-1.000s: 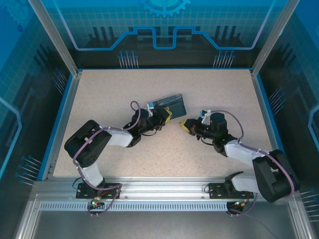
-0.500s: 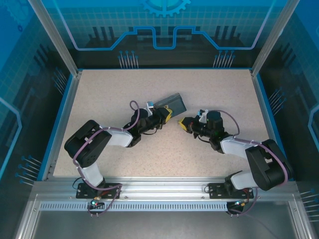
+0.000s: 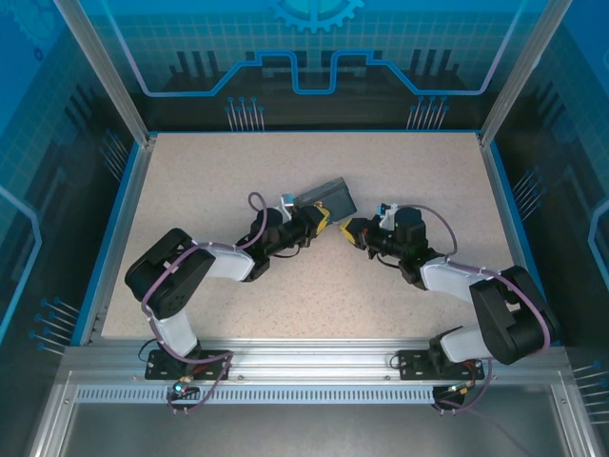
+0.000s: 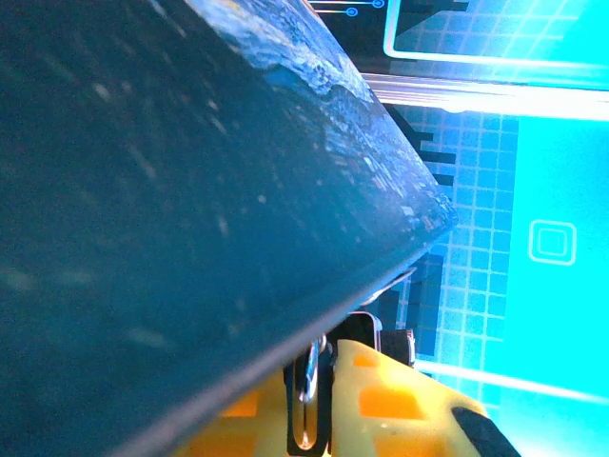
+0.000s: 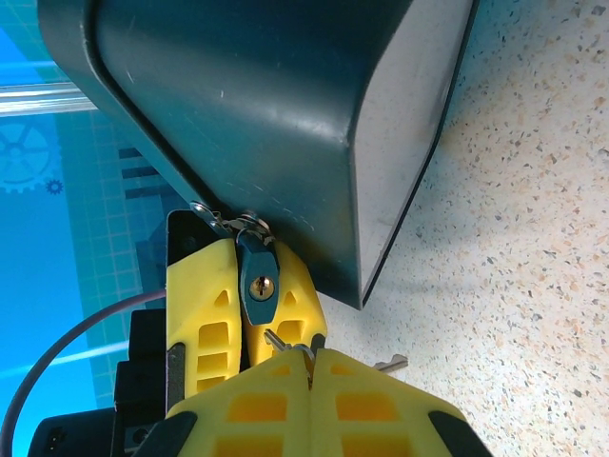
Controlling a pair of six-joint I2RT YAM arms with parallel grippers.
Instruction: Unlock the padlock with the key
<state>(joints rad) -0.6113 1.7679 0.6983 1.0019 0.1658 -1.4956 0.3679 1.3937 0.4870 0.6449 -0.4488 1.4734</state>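
The tiny blue padlock (image 5: pixel 257 278) hangs from the latch of the dark blue box (image 5: pixel 266 95), its brass keyhole facing my right wrist camera. My left gripper (image 3: pixel 322 222) is shut on the padlock, a yellow finger (image 5: pixel 198 324) on each side of its body. In the left wrist view the metallic shackle (image 4: pixel 310 379) shows between my left gripper's (image 4: pixel 322 400) jaws, under the box (image 4: pixel 143 190). My right gripper (image 5: pixel 309 354) is shut on the thin grey key (image 5: pixel 278 341), whose tip sits just below the keyhole and outside it.
A second small key (image 5: pixel 390 363) sticks out to the right of the right fingers, low over the speckled table (image 3: pixel 381 171). The box (image 3: pixel 326 197) lies tilted mid-table, just behind both grippers. My right gripper (image 3: pixel 352 230) nearly touches the left one.
My right gripper has moved slightly away from me, closing in on the padlock. The box tilted a little early on. The left gripper has stayed put.
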